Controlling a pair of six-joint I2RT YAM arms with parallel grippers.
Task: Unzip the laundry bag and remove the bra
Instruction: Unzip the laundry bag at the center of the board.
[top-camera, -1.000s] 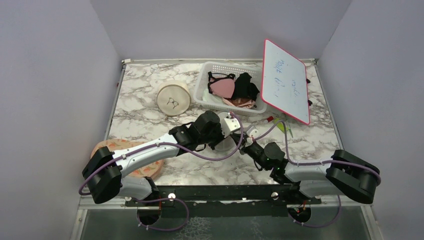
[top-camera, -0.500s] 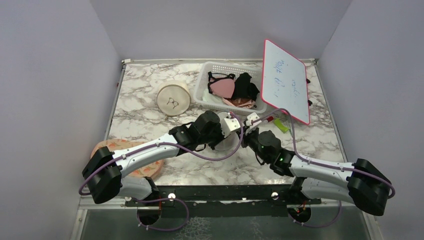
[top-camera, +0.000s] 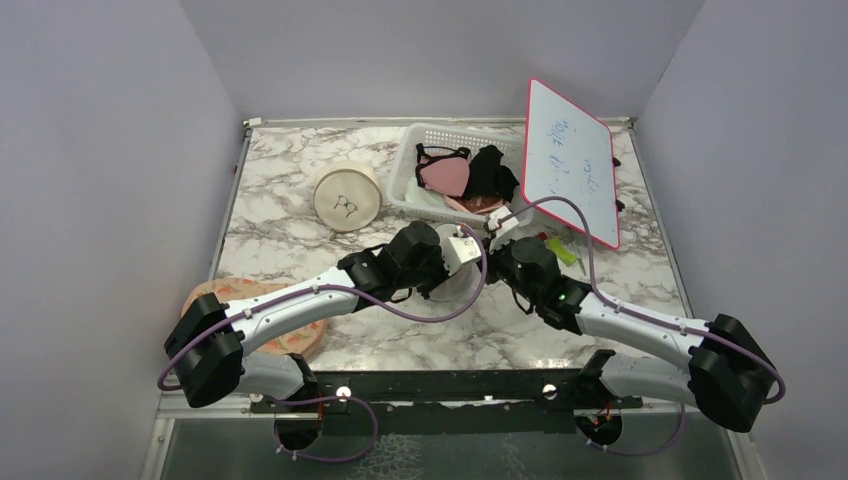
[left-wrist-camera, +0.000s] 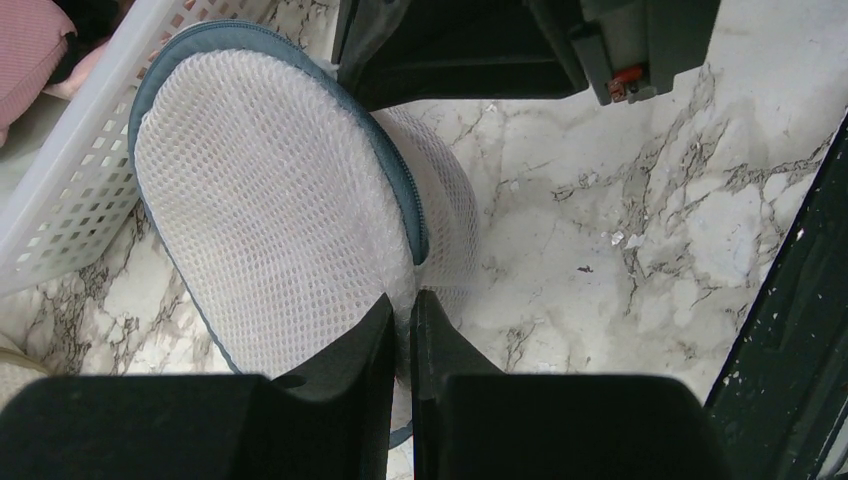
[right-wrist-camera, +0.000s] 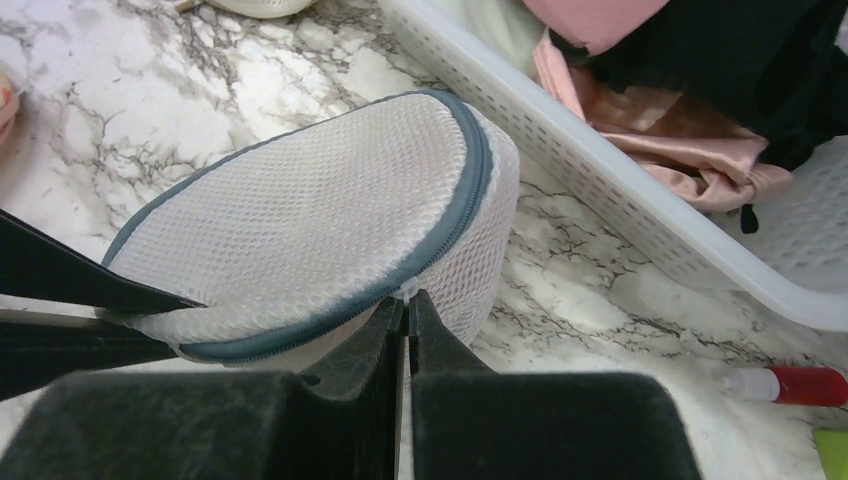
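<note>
The laundry bag (left-wrist-camera: 280, 200) is a round white mesh drum with a grey-blue zip ring, lying tilted on the marble beside the basket. It also shows in the right wrist view (right-wrist-camera: 300, 220), and a sliver of it shows between the arms in the top view (top-camera: 457, 288). My left gripper (left-wrist-camera: 402, 305) is shut on the mesh at the bag's near edge. My right gripper (right-wrist-camera: 407, 298) is shut on the small white zip pull (right-wrist-camera: 408, 288) on the zip ring. From above, the two grippers (top-camera: 464, 262) (top-camera: 492, 262) meet over the bag. The bra inside is hidden.
A white basket (top-camera: 408, 175) holding pink and black garments stands just behind the bag. A red-framed whiteboard (top-camera: 570, 160) leans at the back right. A cream round case (top-camera: 347, 197) sits at the left, a peach pouch (top-camera: 205, 295) under my left arm, a red marker (right-wrist-camera: 800, 383) to the right.
My right arm has swung forward, toward the basket, carrying the zip pull along the bag's rim. My left arm has held still on the mesh.
</note>
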